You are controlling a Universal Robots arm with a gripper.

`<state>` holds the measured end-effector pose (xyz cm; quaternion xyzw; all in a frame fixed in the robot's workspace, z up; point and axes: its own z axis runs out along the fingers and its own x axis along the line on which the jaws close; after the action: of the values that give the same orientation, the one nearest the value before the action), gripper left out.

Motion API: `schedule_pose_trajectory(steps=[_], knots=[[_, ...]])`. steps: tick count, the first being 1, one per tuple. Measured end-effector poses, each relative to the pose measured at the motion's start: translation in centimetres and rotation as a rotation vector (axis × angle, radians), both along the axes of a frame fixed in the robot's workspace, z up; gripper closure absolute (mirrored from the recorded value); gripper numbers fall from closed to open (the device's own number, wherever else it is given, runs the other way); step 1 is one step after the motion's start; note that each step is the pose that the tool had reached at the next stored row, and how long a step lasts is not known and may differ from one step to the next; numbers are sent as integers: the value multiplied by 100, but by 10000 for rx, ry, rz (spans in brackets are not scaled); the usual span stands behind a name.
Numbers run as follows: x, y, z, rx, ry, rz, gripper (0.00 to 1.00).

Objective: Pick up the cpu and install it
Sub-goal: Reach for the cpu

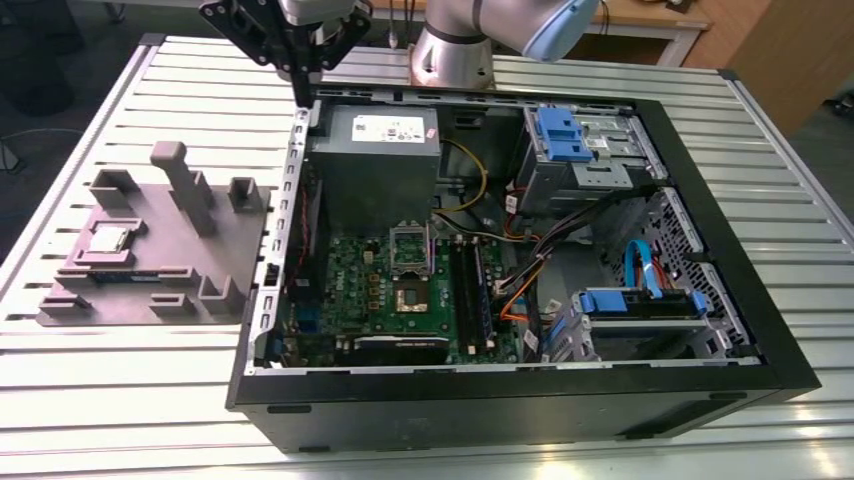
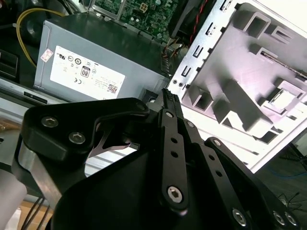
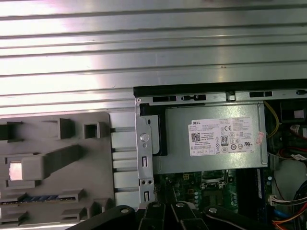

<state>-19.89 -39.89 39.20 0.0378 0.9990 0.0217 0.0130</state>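
The tool (image 1: 306, 98) is seen closed on nothing above the case wall (image 1: 299, 170). The cpu (image 1: 110, 238) is lodged in the grey fixture (image 1: 180, 275), well apart from the tool and lower.

The cpu (image 1: 110, 240), a silver-topped square, lies flat in a recess of the grey holder (image 1: 230, 248).

Open computer case (image 1: 534, 410) beside grey fixture (image 1: 230, 245) on slatted table (image 1: 134, 400).
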Motion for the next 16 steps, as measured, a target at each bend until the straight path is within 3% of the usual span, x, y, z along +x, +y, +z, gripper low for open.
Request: schedule_pose_trajectory(steps=[16], knots=[[-59,0,0,0,0,-1,90]])
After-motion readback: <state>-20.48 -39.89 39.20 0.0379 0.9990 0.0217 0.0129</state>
